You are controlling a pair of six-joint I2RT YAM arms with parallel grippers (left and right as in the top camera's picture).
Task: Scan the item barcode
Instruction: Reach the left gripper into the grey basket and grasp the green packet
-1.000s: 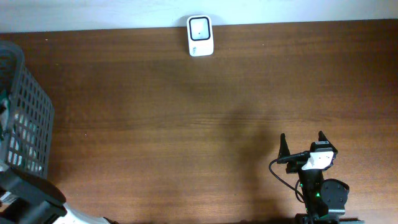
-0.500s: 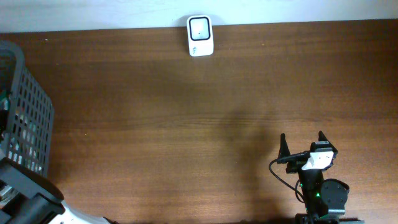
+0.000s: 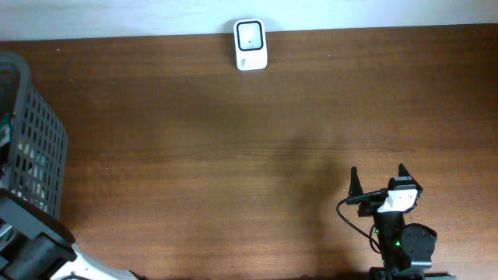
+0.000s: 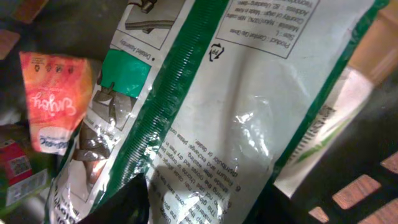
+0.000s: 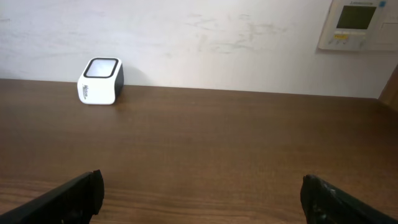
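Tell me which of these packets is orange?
The small sachet at the left; the big bag beside it is clear with green stripes.

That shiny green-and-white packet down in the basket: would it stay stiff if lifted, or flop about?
Probably floppy: the packet looks like thin plastic film, creased and wrinkled across its face. The glossy glare suggests it could slip when gripped. It lies fairly flat, so it is likely light for its size.

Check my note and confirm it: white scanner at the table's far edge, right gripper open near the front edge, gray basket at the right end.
Wrong on the basket: the overhead view shows the gray basket at the left end of the table. The white scanner at the far edge and the open right gripper near the front edge stand.
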